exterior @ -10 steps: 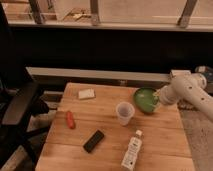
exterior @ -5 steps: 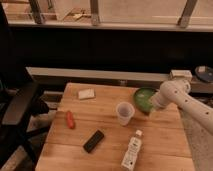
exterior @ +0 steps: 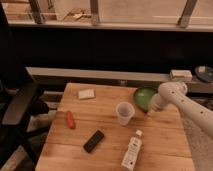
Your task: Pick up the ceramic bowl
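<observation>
Bowl first: the ceramic bowl (exterior: 144, 97), glossy green with a darker rim, looks tipped up, its inside facing the camera, at the far right part of the wooden table (exterior: 107, 131). I take the bowl as my landmark for the rest.

My arm (exterior: 186, 104) comes in from the right, and the gripper (exterior: 153, 107) is at the bowl's right edge, touching or overlapping it from where I sit. I cannot tell whether the pincer is released, clenched or grasping the bowl; the wrist body hides that.

Just left of the bowl and a little nearer to me stands the translucent plastic cup (exterior: 124, 113), upright, close to the bowl but apart from it. Well to the bowl's left, at the far edge, lies a pale sponge (exterior: 86, 94). Farther left and nearer to me is a small red object (exterior: 70, 119). Nearer still, left of the bowl, a black rectangular thing (exterior: 94, 141) lies flat, and almost straight toward me from the bowl a white bottle (exterior: 132, 151) lies on its side.

A dark chair (exterior: 21, 102) stands beyond the table's left side.
</observation>
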Controlling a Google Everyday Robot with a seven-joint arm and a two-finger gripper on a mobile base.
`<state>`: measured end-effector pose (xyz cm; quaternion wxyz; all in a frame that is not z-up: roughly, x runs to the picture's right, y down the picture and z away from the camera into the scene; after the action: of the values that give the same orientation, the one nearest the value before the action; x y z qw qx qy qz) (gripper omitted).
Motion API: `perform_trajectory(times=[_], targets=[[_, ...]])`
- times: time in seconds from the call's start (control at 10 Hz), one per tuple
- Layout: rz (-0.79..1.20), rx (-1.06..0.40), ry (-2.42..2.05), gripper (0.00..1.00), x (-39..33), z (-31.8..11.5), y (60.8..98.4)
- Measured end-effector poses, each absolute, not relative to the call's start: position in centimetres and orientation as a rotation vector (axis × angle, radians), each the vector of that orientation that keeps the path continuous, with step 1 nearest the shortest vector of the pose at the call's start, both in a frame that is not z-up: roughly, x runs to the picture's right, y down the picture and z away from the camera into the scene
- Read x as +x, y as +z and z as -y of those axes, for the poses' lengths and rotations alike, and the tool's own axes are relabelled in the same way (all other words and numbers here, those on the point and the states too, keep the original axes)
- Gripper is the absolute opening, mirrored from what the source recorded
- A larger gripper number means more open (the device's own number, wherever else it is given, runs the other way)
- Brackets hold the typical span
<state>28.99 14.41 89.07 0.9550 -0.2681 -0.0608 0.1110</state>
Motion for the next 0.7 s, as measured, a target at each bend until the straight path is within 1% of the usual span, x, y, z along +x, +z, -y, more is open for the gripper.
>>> perform_trajectory(times=[0.1,0.2,0.3,0.6,0.7], targets=[[0.126,-0.543,0.232,0.08,28.9,-14.1,88.8],[0.13,-0.533,0.242,0.01,28.8,-13.3,88.2],[0.139,-0.509,0.254,0.0,28.8,-12.1,87.3],[0.198,-0.376,0.279,0.0,28.2,-6.2,83.4],[0.227,-0.316,0.277,0.0,27.9,-3.8,81.5]])
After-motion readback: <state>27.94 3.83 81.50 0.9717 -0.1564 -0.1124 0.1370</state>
